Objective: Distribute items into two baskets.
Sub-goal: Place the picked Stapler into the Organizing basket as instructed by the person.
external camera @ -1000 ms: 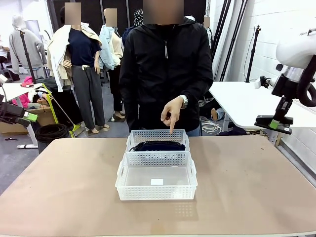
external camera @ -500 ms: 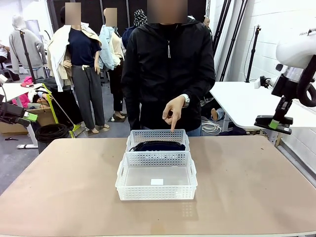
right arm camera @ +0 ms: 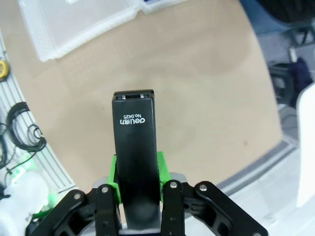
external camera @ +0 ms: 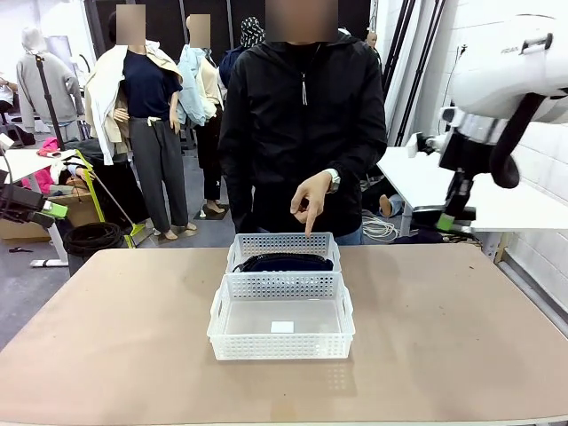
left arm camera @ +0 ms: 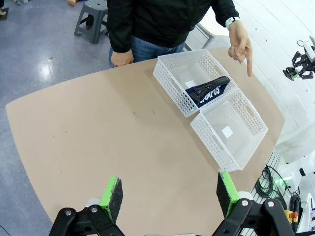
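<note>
Two white mesh baskets stand end to end at the table's middle. The far basket (external camera: pixel 282 241) (left arm camera: pixel 170 81) holds the navy "CAMPUS" pouch (external camera: pixel 284 263) (left arm camera: pixel 210 91). The near basket (external camera: pixel 281 344) (left arm camera: pixel 211 145) has nothing in it. A person's hand (external camera: pixel 311 200) (left arm camera: pixel 241 43) points a finger down at the far basket. My right gripper (external camera: pixel 453 215) (right arm camera: pixel 137 174) hangs high over the table's right side, shut on the black stapler (right arm camera: pixel 135 142). My left gripper (left arm camera: pixel 170 194) is open, high over the table's left side.
The person in a black jacket stands at the far edge behind the baskets. A white table (external camera: pixel 444 182) sits behind my right arm. In the right wrist view a basket's corner (right arm camera: pixel 44 34) lies at the top left, with bare tabletop (right arm camera: pixel 197 88) below the stapler.
My right arm has swung left over the table, carrying the stapler. The baskets, the pouch and the left gripper are unmoved, and the person's hand still points.
</note>
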